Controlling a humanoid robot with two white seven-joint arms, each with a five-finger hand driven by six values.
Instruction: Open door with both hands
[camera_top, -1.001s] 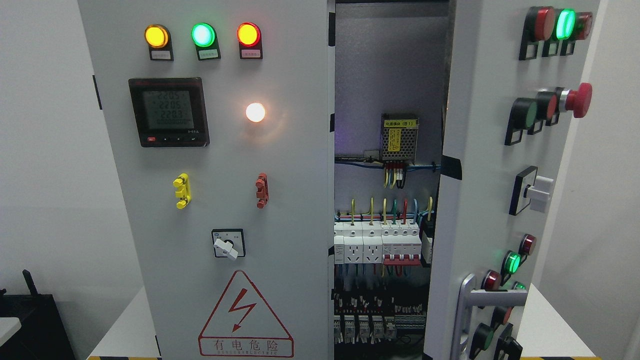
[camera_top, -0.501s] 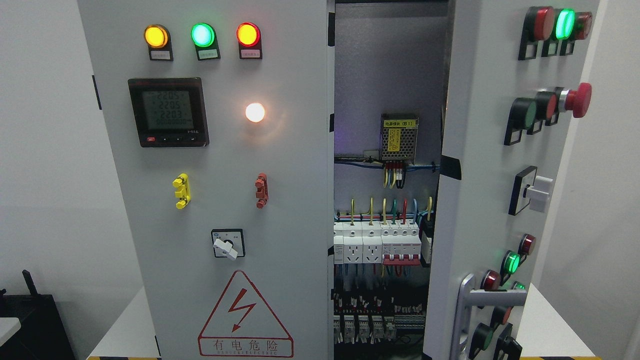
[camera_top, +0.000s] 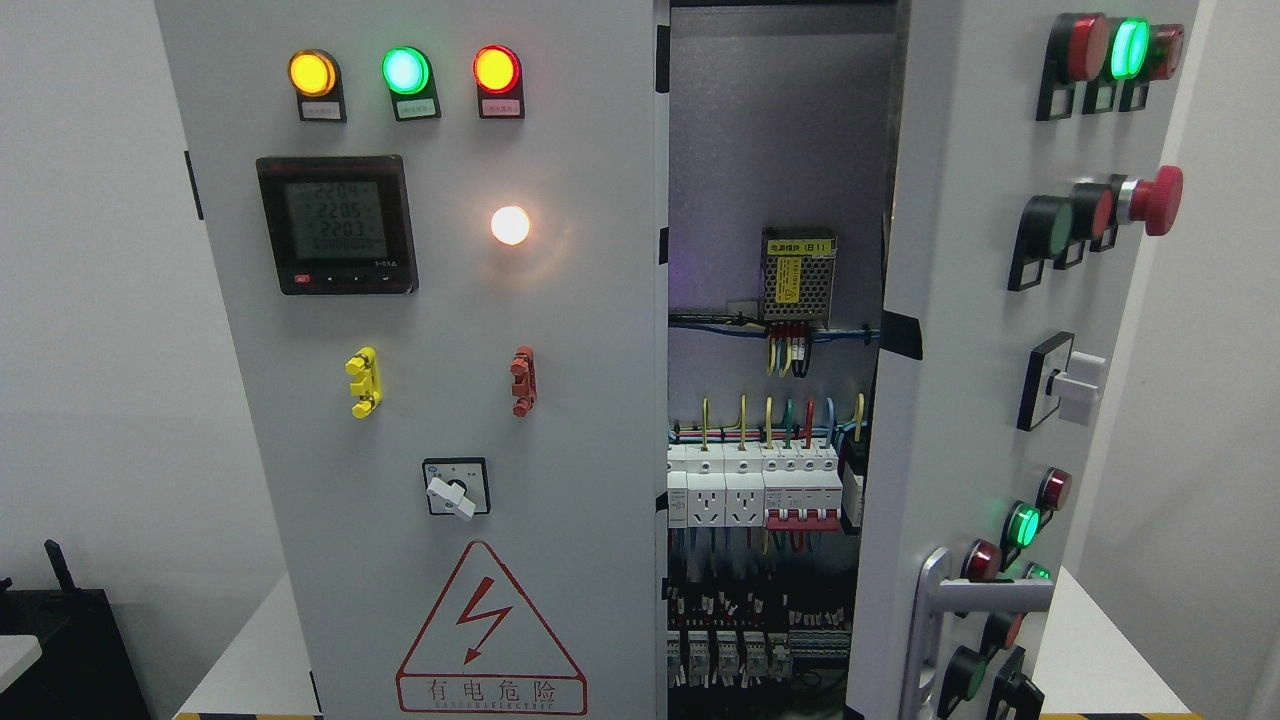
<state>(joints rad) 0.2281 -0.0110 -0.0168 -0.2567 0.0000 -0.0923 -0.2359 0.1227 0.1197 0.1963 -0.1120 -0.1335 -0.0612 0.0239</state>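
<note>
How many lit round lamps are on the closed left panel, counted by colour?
Amber lamp: 1
Green lamp: 1
Red lamp: 1
White lamp: 1
Total: 4

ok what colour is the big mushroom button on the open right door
Red, on a silver collar; the mushroom button sticks out from the right door, seen in the head view.
</note>
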